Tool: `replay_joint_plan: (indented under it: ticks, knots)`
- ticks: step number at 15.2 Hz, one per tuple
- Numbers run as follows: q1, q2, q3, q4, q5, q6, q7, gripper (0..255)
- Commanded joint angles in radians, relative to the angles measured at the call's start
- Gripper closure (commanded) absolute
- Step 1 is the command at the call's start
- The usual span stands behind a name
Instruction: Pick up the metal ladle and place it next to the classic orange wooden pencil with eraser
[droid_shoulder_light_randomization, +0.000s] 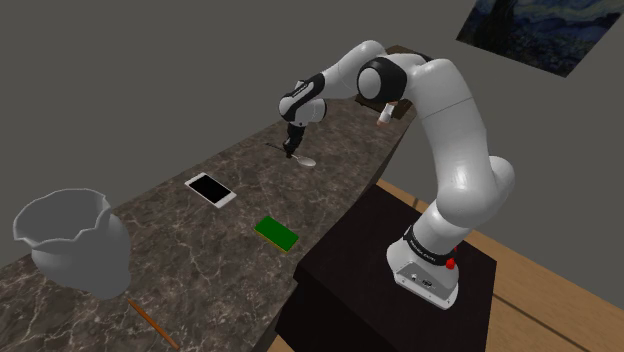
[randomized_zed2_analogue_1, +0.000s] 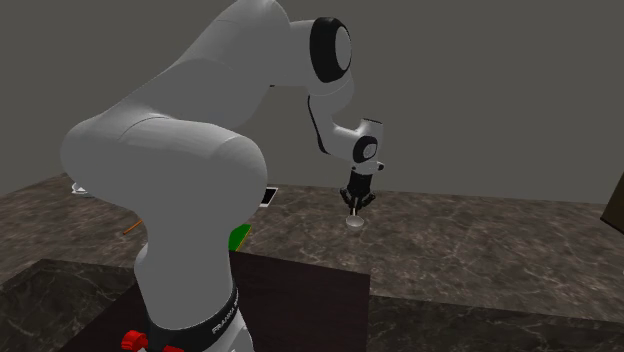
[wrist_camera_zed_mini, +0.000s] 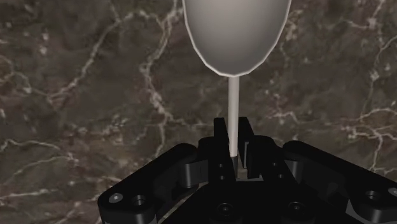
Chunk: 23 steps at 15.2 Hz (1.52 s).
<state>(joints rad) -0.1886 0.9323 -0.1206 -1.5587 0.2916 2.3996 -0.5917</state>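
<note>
Hand clasping ladle by handle, bowl partly out of view

ladle pale grey | counter dark, white-veined | pencil orange

Dark marble counter with vase, phone, green block, pencil.

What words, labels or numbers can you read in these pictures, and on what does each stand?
White lettering on the arm's dark base band: too small to read.
No other text: none on the phone, green block or painting.
</note>
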Motion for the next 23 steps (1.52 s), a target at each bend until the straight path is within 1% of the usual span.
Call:
replay_joint_plan:
  ticks: [1,9,23]
  knots:
    - [0.0,0.0,0.0,0.0,0.0,0.0,0.0,255]
    - [0.008,-0.079,-0.012,-0.037,-0.01,-0.042,0.009,255]
    - [0.023,-0.219,-0.034,-0.075,-0.034,-0.144,0.03,255]
